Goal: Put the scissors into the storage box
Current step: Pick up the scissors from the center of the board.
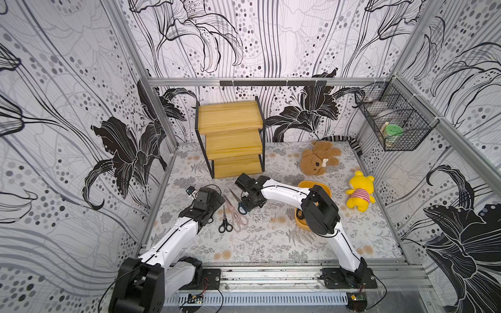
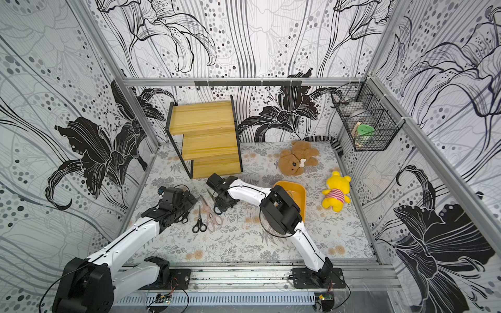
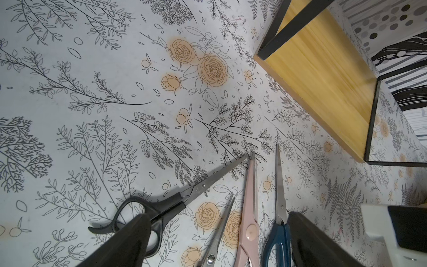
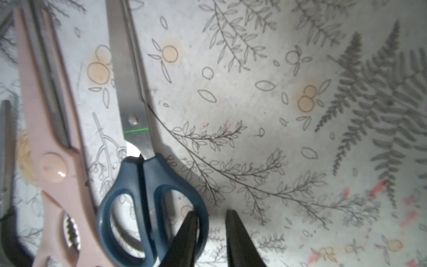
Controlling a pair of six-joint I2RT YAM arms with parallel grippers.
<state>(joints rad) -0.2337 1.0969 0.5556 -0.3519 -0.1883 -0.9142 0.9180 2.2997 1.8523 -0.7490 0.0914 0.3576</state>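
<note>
Left claw spread, and right claw (image 4: 210,211), nearly closed, straddling blue scissors' (image 4: 147,180) rounded plastic loop (steel blades).

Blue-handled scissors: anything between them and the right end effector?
Nothing visible. The right end effector straddles the outer handle loop of the blue-handled metal scissors; the pale pink shears lie beside them, clear of it.
</note>
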